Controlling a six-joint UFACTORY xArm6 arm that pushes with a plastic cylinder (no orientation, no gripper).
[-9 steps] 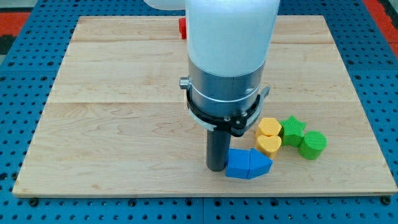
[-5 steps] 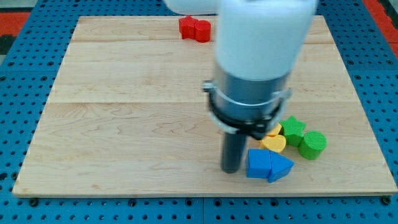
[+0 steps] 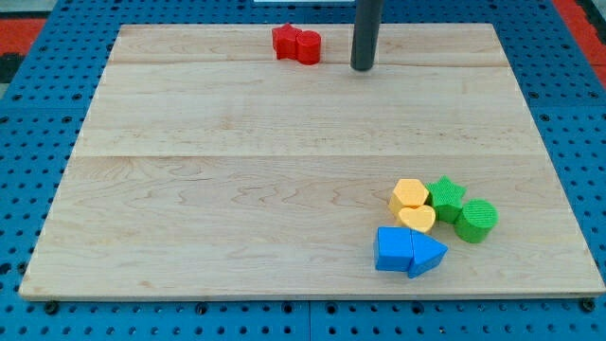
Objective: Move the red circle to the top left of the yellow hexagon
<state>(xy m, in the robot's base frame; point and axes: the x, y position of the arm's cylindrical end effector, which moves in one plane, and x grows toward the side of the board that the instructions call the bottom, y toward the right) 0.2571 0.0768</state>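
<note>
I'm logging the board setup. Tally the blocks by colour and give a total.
Red: 2, the red star and red circle
Yellow: 2, the yellow hexagon and yellow heart
Green: 2, the green star and green circle
Blue: 2, the blue cube and blue triangle
Total: 8

I count eight blocks on the tabletop (image 3: 189,189), in four colours, two of each.

Two are red: a red circle (image 3: 309,46) and a red star. Two are yellow: a yellow hexagon (image 3: 409,194) and a yellow heart (image 3: 416,219). Two are green: a green star (image 3: 446,197) and a green cylinder (image 3: 477,219). Two are blue: a blue cube (image 3: 393,250) and a blue triangle (image 3: 428,254).

I see one rod, with one tip, my tip (image 3: 363,67).
</note>
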